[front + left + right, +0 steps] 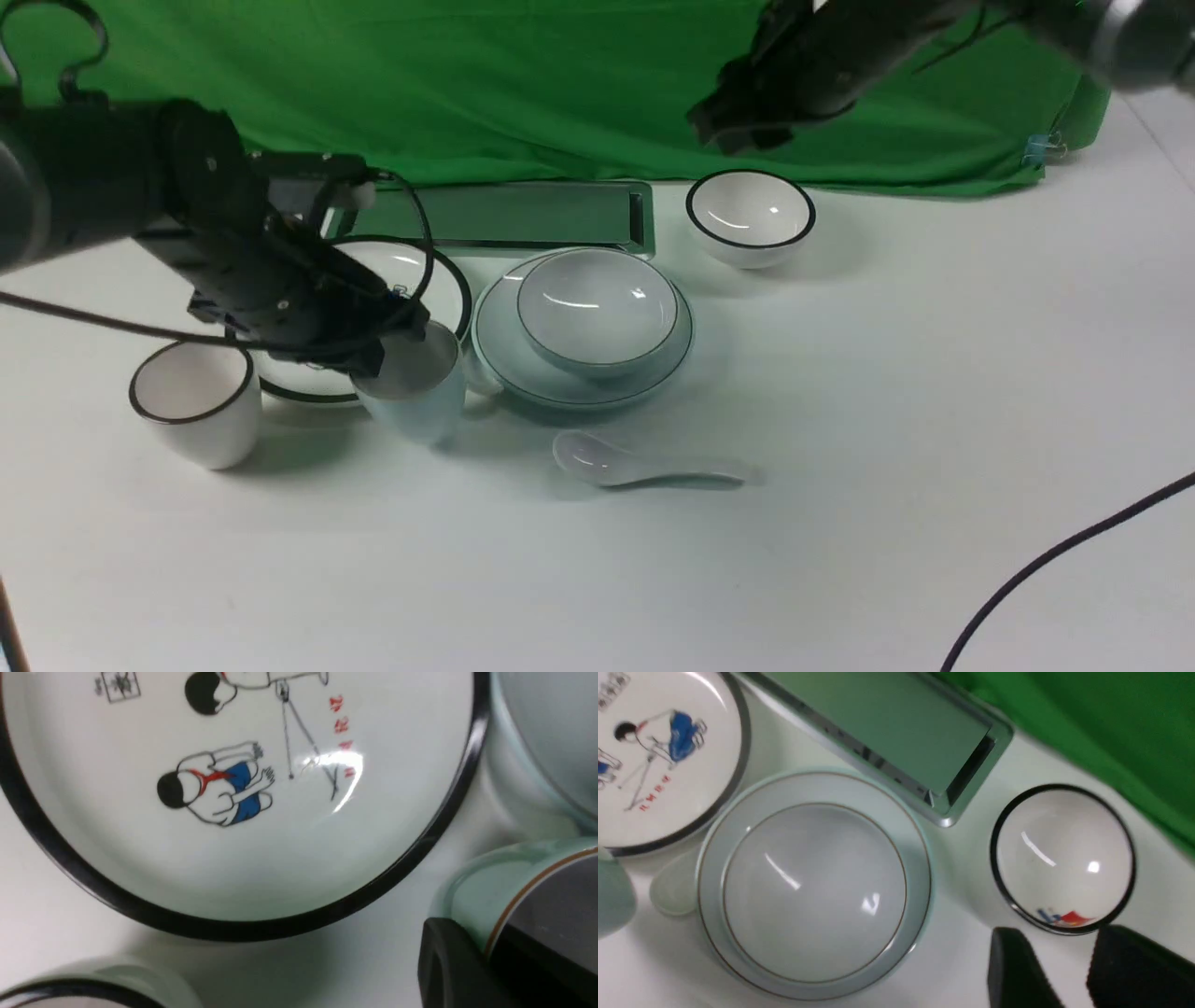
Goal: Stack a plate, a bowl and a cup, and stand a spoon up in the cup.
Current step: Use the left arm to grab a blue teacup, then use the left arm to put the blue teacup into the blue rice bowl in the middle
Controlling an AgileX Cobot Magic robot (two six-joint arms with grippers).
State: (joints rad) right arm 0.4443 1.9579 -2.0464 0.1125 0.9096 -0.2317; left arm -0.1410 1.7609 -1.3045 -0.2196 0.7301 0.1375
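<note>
The pale blue-green bowl (597,308) (815,891) sits inside the matching plate (653,369) (920,858) at mid-table. Left of them is the pale blue-green cup (415,401) (486,891) (612,896). My left gripper (401,341) (486,956) is shut on its wall, one finger (448,961) outside and the other inside. The white spoon (644,464) lies flat in front of the plate, handle to the right. My right gripper (742,126) (1069,970) hangs open and empty high at the back, above a black-rimmed white bowl (750,217) (1064,858).
A black-rimmed cartoon plate (439,271) (243,812) (658,765) lies under my left arm. A dark-rimmed white cup (196,401) stands at its left. Another white spoon (481,373) (672,891) peeks out beside the blue-green plate. A metal tray (509,217) (887,732) lies by the green cloth. A black cable (1055,560) crosses the near right.
</note>
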